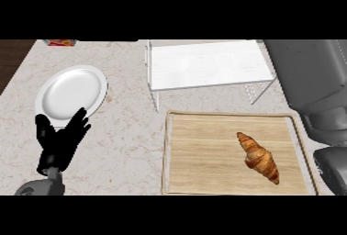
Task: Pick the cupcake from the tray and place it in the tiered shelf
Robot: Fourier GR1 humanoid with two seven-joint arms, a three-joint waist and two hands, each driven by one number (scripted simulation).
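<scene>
Golden-brown croissant [258, 157] lies on the wooden tray [203, 156] at the worktop's front edge; left hand [62, 140] rests released.

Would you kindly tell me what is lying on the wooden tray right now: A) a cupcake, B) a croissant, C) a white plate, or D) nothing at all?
B: a brown croissant lies on the wooden tray; no cupcake shows, and the white plate sits apart on the counter.
</scene>
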